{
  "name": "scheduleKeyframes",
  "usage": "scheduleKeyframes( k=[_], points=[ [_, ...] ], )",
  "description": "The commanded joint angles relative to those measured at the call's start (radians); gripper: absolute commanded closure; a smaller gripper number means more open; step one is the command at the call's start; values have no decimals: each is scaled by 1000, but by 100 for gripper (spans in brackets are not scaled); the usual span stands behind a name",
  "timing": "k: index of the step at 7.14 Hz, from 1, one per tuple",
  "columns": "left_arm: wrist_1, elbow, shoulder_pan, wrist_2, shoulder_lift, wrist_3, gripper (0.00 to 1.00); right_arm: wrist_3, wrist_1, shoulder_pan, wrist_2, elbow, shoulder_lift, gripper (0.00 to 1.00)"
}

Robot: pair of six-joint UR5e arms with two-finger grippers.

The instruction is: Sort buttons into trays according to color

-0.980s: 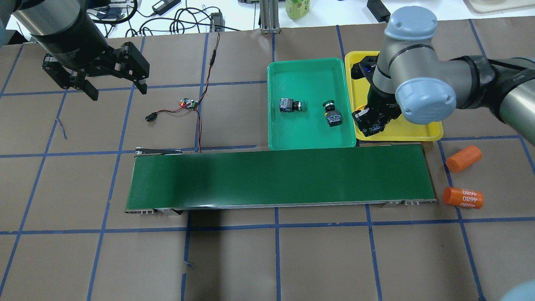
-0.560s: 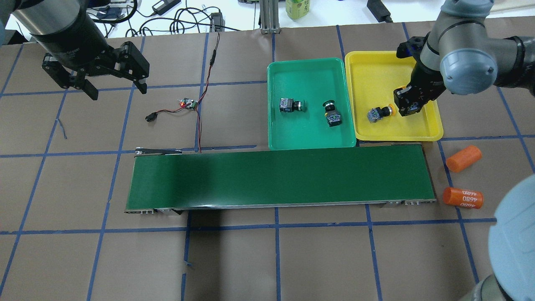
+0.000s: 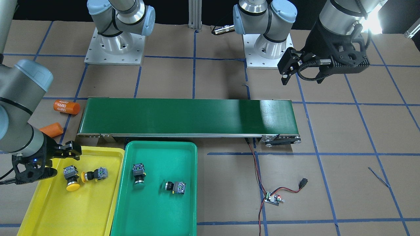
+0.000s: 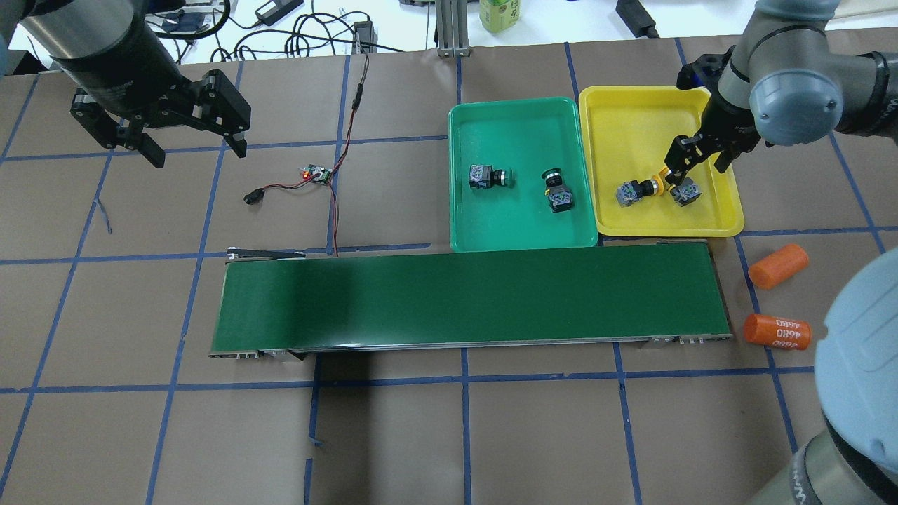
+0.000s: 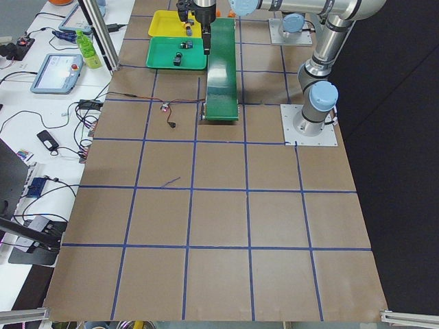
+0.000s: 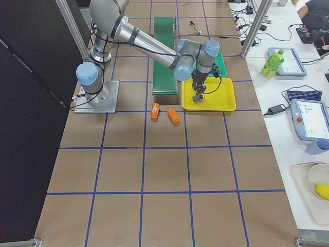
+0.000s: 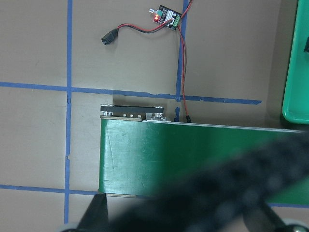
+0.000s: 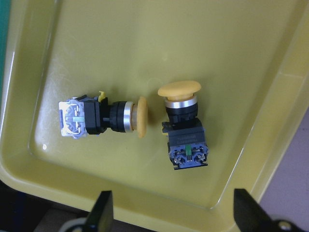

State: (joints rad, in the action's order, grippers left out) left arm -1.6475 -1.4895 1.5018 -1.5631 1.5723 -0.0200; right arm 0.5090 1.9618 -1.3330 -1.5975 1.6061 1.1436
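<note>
Sorting looked finished: two yellow buttons [image 8: 183, 130] lay in the yellow tray [image 4: 631, 112], two green buttons [image 4: 489, 177] in the green tray [image 4: 519, 119]. The right claw [image 8: 174, 215] and left claw [image 4: 198, 154] gaped wide, empty.

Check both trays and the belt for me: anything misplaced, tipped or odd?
Nothing is in the wrong tray. Both yellow-capped buttons lie on their sides in the yellow tray, and both green-capped buttons lie in the green tray. The conveyor belt is bare. Two orange cylinders lie loose on the table beside its end.
</note>
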Motion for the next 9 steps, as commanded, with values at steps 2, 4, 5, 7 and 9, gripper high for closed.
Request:
scheduleKeyframes(
  k=[2, 4, 5, 7, 9],
  points=[
    [0, 0, 0, 0, 0, 0, 0, -58, -140, -44, -12, -3, 141, 0],
    [0, 0, 0, 0, 0, 0, 0, -227, -306, -130, -31, -6, 288, 0],
    [0, 3, 0, 2, 0, 0, 0, -333, -381, -182, -35, -6, 365, 0],
    [0, 5, 0, 2, 0, 0, 0, -536, -516, -303, -26, -6, 487, 0],
    [0, 5, -2, 0, 0, 0, 0, -573, -528, -340, -16, -3, 527, 0]
  ],
)
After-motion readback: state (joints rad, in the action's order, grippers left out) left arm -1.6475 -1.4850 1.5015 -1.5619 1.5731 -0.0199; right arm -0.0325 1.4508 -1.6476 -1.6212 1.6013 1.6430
